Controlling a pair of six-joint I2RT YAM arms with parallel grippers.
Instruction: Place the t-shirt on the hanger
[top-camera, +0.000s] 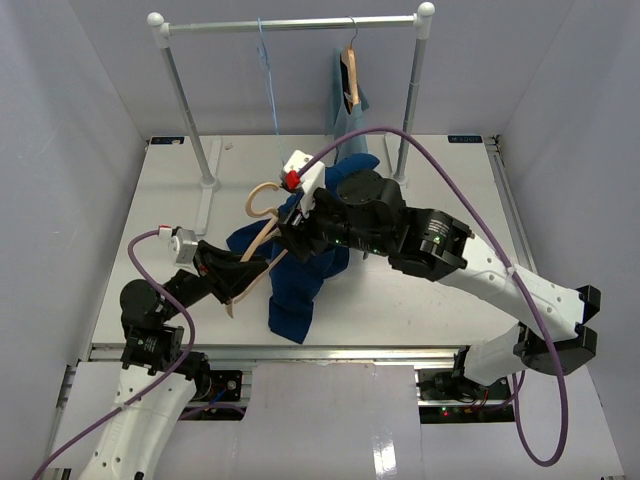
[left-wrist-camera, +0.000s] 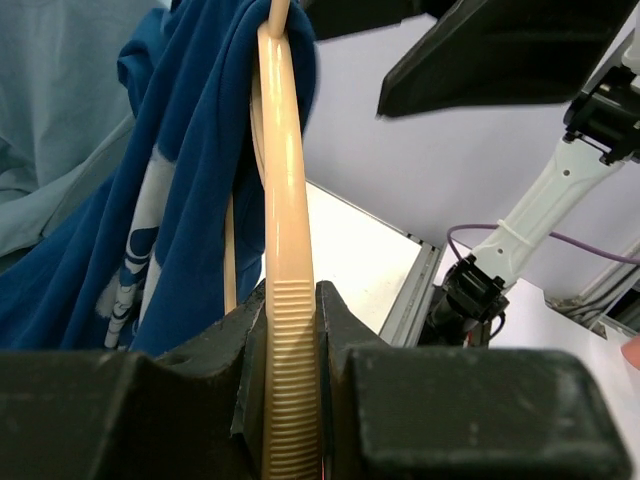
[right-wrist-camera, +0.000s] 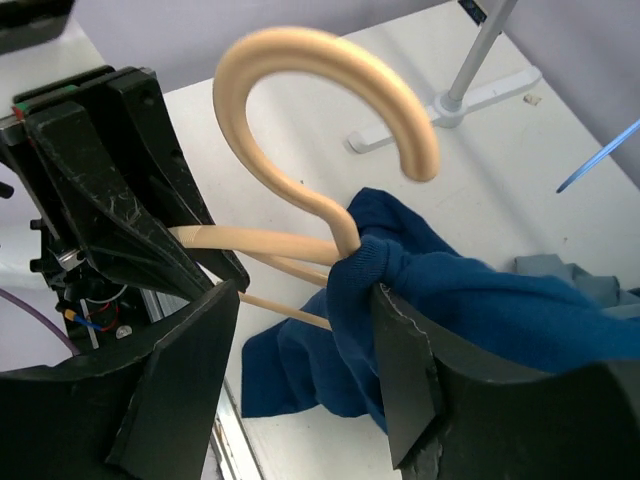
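Observation:
The dark navy t-shirt (top-camera: 300, 290) hangs bunched over the light tan hanger (top-camera: 262, 192), lifted above the table's middle. My left gripper (top-camera: 238, 285) is shut on the ribbed end of one hanger shoulder (left-wrist-camera: 288, 340). The shirt (left-wrist-camera: 180, 150) leaves that arm bare. My right gripper (top-camera: 285, 228) is at the hanger's neck. In the right wrist view its jaws (right-wrist-camera: 305, 300) stand wide open around the neck below the curved hook (right-wrist-camera: 300, 45). The shirt's collar (right-wrist-camera: 390, 260) is pushed up to the neck and lies over the right finger (right-wrist-camera: 400, 370).
A metal clothes rack (top-camera: 290, 24) stands at the back of the table. A thin light-blue wire hanger (top-camera: 265, 60) and a wooden hanger with a grey-blue shirt (top-camera: 350, 95) hang from it. The rack's foot (right-wrist-camera: 450, 100) is close by. The table's front edge (top-camera: 270, 350) lies in front of the shirt.

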